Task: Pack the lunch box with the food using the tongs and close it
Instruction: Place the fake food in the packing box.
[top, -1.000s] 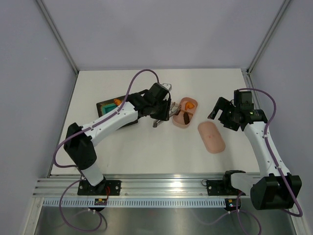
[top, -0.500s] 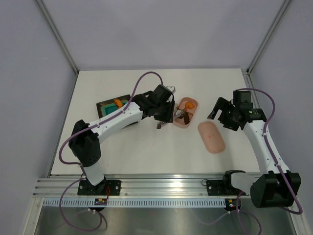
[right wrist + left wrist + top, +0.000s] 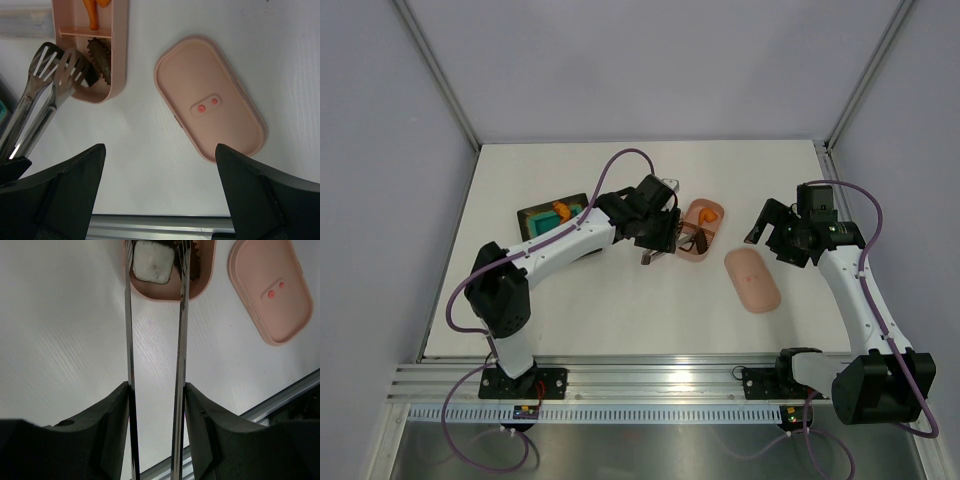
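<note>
The pink lunch box lies open at the table's middle, with orange food in its far compartment and a dark brown piece in the near one. Its lid lies apart to the right, spots up. My left gripper holds the silvery tongs. The tong tips reach over the box's near end with a pale, dark-edged piece between them; I cannot tell whether they pinch it. Right of the box, my right gripper hangs open and empty.
A dark tray with a teal mat sits left of the box and carries an orange piece. A pale translucent case lies beside the box. The aluminium rail runs along the near edge.
My left arm has carried the tongs a little to the right, bringing their tips over the box. The right arm has not moved.
</note>
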Controlling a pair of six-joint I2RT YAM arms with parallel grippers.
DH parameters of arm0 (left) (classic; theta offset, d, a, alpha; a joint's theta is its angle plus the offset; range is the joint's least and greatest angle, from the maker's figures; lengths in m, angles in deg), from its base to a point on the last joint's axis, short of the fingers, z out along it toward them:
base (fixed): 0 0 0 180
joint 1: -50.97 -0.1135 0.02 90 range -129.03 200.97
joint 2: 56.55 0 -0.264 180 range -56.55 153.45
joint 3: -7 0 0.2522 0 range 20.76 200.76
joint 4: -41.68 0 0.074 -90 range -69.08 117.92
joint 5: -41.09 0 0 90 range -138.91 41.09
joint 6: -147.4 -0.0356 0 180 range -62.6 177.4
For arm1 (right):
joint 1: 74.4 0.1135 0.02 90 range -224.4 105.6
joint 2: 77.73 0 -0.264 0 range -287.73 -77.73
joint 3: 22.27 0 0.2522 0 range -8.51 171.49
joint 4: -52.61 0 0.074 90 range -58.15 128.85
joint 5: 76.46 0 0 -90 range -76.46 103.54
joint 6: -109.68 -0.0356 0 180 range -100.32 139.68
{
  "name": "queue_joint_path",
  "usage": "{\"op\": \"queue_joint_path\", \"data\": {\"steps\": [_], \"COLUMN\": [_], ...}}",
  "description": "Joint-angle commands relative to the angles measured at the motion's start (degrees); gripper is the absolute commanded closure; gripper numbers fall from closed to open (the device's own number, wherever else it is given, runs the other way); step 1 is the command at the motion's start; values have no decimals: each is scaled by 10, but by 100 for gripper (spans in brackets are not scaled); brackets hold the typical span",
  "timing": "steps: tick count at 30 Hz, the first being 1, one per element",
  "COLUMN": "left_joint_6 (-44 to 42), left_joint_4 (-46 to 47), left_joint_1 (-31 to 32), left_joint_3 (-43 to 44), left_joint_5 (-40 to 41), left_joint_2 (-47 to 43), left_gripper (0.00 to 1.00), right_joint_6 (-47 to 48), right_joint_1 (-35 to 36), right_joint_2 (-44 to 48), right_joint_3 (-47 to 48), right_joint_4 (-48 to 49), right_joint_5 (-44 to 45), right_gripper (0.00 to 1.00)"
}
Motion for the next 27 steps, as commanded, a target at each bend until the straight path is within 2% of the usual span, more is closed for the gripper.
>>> {"op": "queue_joint_path", "data": {"steps": [1,11,16,27], "left_joint_6": [-1,0,-2,-23], "left_joint_4": [28,33,31,8], "left_joint_1": [3,5,9,-2], "left_joint_3": [27,30,40,34], "left_joint_5": [-4,-11,-2,76], "left_joint_2": [-11,-23,-64,-134], "left_gripper": [50,53,55,57], "right_joint_6": [6,7,6,9], "right_joint_1": [1,1,0,1], "right_joint_2": [10,14,15,17], "right_joint_3": [16,17,16,9], "right_joint_4": [7,5,5,4], "right_joint_5": [3,6,5,1], "right_gripper": [1,1,1,1]}}
